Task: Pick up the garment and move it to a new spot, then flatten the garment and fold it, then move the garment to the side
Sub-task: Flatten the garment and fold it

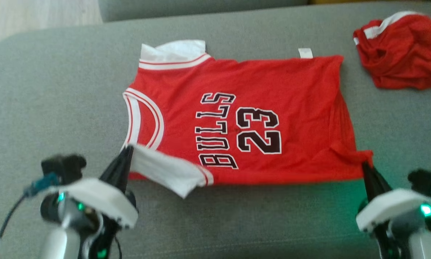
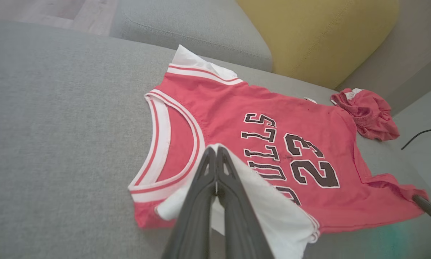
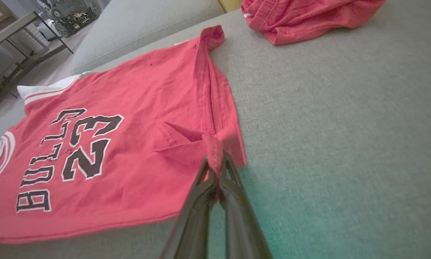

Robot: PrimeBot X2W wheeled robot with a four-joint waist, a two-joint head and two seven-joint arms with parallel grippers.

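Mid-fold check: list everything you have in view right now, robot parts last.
jersey: one, red with white trim and BULLS 23 print, spread across the middle of the sofa seat, near shoulder strap turned white side up.
crumpled garment: one, red with a white band, far right of the seat, apart from the jersey.
sofa seat: one, grey, under both garments.
cushion: one, yellow, behind the seat.
cable: one, black, at the right edge of the left wrist view.
left gripper: one, dark fingers, shut on the jersey's near shoulder strap.
right gripper: one, dark fingers, shut on the jersey's near hem corner.
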